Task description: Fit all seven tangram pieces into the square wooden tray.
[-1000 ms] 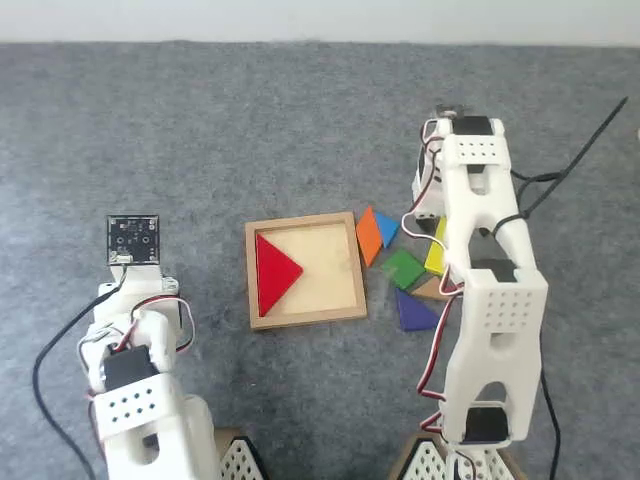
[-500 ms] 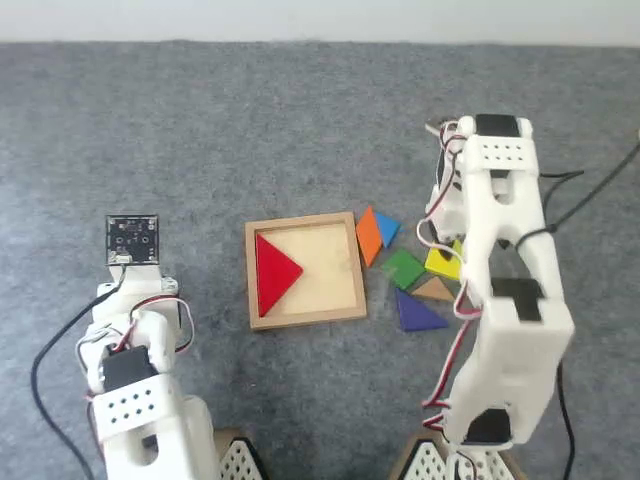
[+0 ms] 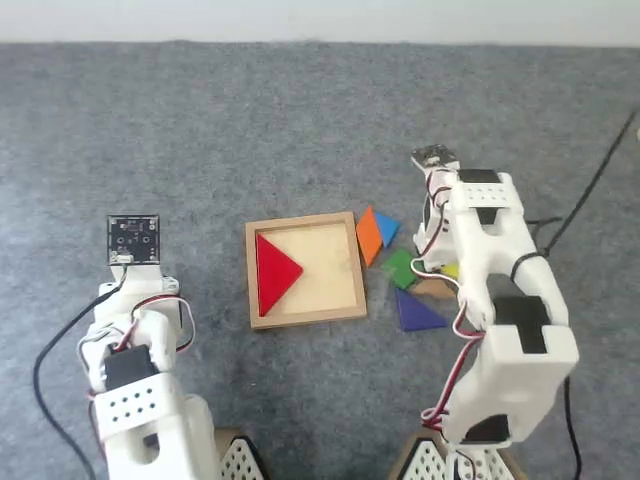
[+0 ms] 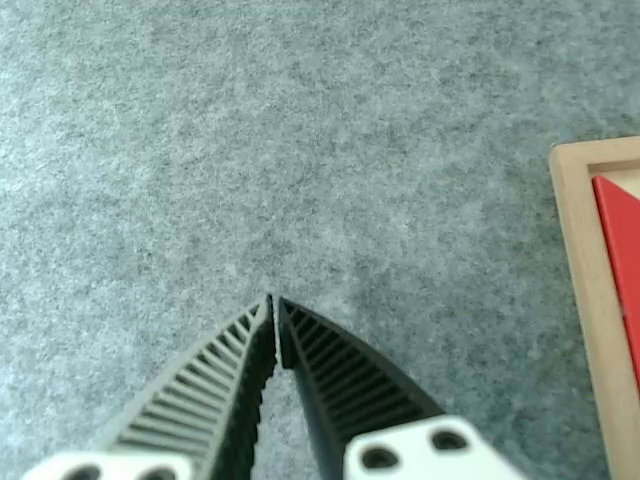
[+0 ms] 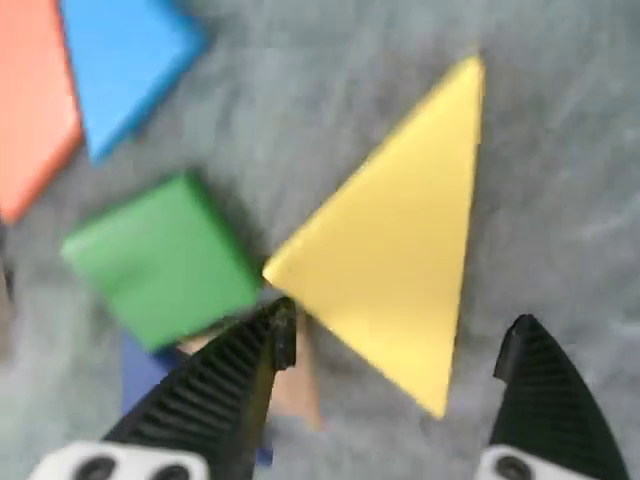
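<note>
Right wrist view: our right gripper point(image 5: 400, 328) hangs spread wide over the yellow triangle point(image 5: 400, 240), one finger at the corner next to the green square point(image 5: 160, 260), clamped on nothing. The tray point(image 3: 300, 219) holds just the red triangle point(image 3: 272, 270); the loose pieces lie beside it on the right arm's side. Left gripper point(image 4: 272, 305) is pinched together over carpet. We judge the yellow pick is not yet in hand. Next: lower, squeeze its edges, lift clear of the neighbours.

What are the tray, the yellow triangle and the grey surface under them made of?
Tray: apparently pale unvarnished wood, tan with a matte look.
Yellow triangle: smooth, matte, evenly coloured; painted wood or plastic, hard to tell.
Grey surface: seemingly felt or short carpet, fuzzy and flecked.
</note>
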### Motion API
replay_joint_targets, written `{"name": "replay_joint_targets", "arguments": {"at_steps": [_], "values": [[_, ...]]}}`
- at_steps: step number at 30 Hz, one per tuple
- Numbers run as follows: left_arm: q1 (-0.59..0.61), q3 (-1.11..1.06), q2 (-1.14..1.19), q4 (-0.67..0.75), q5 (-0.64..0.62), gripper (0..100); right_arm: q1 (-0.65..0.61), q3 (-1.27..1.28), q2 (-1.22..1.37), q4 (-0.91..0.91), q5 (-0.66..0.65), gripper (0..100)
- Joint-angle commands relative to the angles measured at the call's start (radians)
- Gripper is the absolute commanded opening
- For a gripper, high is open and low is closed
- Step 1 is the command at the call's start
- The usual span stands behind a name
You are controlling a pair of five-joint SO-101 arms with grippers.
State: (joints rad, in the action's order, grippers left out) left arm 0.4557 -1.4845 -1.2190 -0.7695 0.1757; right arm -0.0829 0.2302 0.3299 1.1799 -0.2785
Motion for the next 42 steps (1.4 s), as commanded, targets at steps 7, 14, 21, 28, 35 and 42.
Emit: {"name": "replay_joint_targets", "arguments": {"at_steps": [7,14,21,28,35,42], "values": [[0.005,0.048,0.003,-0.006,0.011,1,0.001,-0.187,0.124,0.025,0.066,31.0],[0.005,0.048,0.003,-0.006,0.011,1,0.002,-0.273,0.128,0.038,0.086,31.0],[0.005,0.048,0.003,-0.006,0.011,1,0.001,-0.302,0.134,0.028,0.101,31.0],[0.005,0.048,0.003,-0.006,0.011,1,-0.007,-0.371,0.096,0.159,0.249,31.4],[0.005,0.048,0.003,-0.006,0.011,1,-0.01,-0.414,0.096,0.176,0.506,31.4],[0.005,0.048,0.003,-0.006,0.011,1,-0.068,-0.419,0.117,0.142,0.522,38.5]]}}
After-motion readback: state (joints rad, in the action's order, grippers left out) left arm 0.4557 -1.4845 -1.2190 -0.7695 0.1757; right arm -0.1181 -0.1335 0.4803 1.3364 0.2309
